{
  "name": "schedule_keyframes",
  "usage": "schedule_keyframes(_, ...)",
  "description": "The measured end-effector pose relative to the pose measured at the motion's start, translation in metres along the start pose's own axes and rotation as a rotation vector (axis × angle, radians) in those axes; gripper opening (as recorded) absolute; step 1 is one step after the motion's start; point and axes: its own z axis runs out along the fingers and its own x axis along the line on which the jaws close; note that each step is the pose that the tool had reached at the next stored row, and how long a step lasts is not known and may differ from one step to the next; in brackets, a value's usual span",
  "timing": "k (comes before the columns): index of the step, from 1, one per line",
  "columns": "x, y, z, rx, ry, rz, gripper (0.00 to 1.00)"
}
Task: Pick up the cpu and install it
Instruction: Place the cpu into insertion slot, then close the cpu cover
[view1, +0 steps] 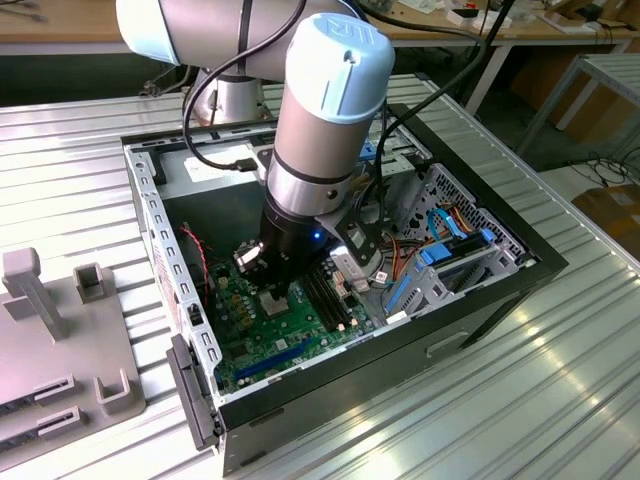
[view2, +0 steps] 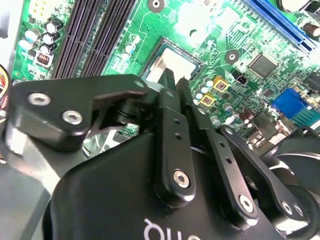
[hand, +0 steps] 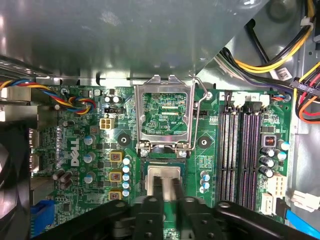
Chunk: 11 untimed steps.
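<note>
In the exterior view I reach into the open computer case (view1: 452, 305), my gripper (view1: 275, 286) low over the green motherboard (view1: 268, 346). In the second wrist view my jaws sit nearly pressed together, pinching nothing, tips right over the cpu (view2: 167, 63). In the first wrist view the cpu (hand: 165, 171) lies in its socket beside the flipped-open load frame (hand: 165, 86), well in from the motherboard's edges.

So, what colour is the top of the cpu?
The cpu has a shiny silver metal top. It shows best in the first wrist view.
</note>
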Motion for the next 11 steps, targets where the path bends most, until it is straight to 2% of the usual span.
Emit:
schedule_keyframes(1, 0.0, 0.0, -0.0003, 0.0, 0.0001, 0.0, 0.16)
schedule_keyframes(2, 0.0, 0.0, -0.0005, -0.0003, 0.0004, 0.0, 0.11)
schedule_keyframes(7, 0.0, 0.0, -0.0006, -0.0005, 0.001, 0.0, 0.11)
schedule_keyframes(9, 0.0, 0.0, -0.0006, -0.0021, 0.0037, 0.0, 0.11)
schedule_keyframes(11, 0.0, 0.0, -0.0006, -0.0023, 0.0039, 0.0, 0.11)
